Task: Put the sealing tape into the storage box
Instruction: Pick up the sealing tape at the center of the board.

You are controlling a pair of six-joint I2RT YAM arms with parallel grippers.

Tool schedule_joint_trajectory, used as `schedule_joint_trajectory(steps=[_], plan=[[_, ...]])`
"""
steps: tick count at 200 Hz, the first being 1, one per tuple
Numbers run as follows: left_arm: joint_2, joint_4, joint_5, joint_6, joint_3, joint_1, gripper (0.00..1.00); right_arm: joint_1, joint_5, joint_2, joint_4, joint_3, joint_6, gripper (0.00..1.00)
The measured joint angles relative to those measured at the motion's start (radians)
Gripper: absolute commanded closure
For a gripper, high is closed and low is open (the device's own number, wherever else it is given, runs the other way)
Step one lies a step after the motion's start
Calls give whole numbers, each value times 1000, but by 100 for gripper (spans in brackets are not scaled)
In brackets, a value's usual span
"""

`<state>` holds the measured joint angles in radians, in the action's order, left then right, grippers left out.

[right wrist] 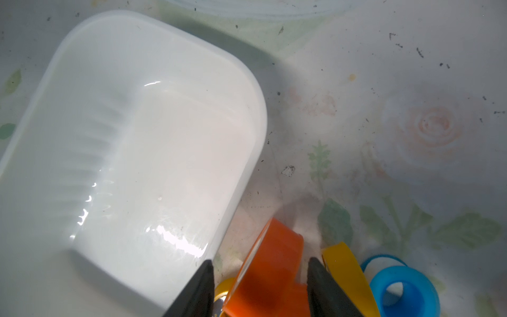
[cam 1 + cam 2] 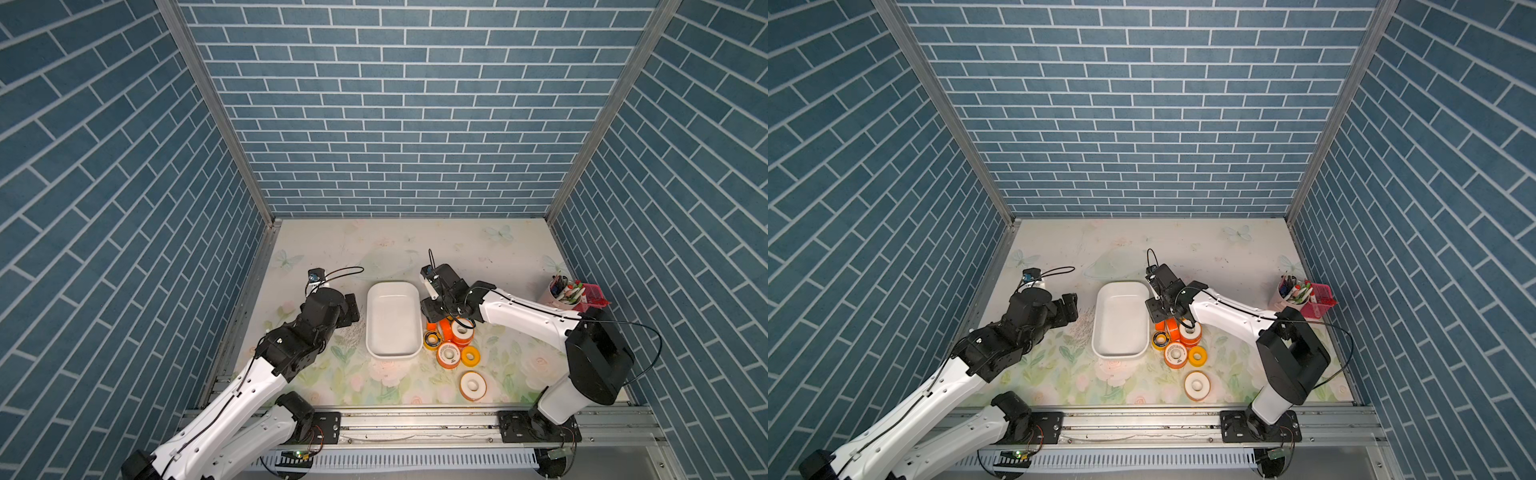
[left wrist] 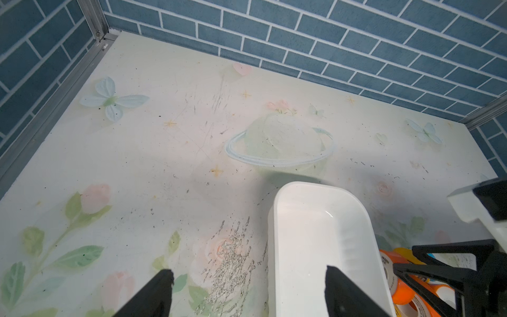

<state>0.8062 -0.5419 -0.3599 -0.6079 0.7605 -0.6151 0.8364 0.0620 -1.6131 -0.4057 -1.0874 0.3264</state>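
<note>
The storage box (image 2: 392, 355) (image 2: 1119, 355) is a white shallow tub in the middle of the table, with nothing in it. To its right lies the sealing tape: an upright orange roll (image 2: 445, 328) (image 1: 274, 263), white-faced orange rolls (image 2: 462, 331), a yellow-black roll (image 2: 432, 339), a yellow roll (image 2: 470, 355) and a lone orange roll (image 2: 473, 385) nearer the front. My right gripper (image 2: 435, 319) (image 1: 260, 260) is down over the upright orange roll, open, a finger on each side and a gap still showing on one side. My left gripper (image 2: 353, 307) (image 3: 249, 270) hovers open and empty just left of the box.
A white pen cup (image 2: 559, 295) and a pink mesh basket (image 2: 592, 297) stand at the far right edge. A blue roll (image 1: 403, 277) and a yellow roll (image 1: 345, 269) lie close beside the right gripper. Brick walls enclose the table on three sides.
</note>
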Motion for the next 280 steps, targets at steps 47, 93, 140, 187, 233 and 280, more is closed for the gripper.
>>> schedule_joint_trajectory(steps=[47, 93, 140, 187, 233, 280], plan=[[23, 0, 0, 2, 0, 13, 11, 2, 21, -3, -11, 0, 24, 45], [54, -1, 6, 3, 0, 16, 10, 6, 22, -27, -14, 0, 45, 46], [59, -1, 12, 5, 0, 19, 10, 9, 21, -47, -13, 0, 63, 51], [63, -1, 18, 13, 0, 20, 10, 10, 22, -75, -13, 0, 71, 53], [70, -1, 22, 14, 0, 21, 10, 10, 27, -85, -12, 0, 90, 62], [71, -1, 22, 14, 0, 21, 10, 10, 47, -85, -8, 0, 98, 72]])
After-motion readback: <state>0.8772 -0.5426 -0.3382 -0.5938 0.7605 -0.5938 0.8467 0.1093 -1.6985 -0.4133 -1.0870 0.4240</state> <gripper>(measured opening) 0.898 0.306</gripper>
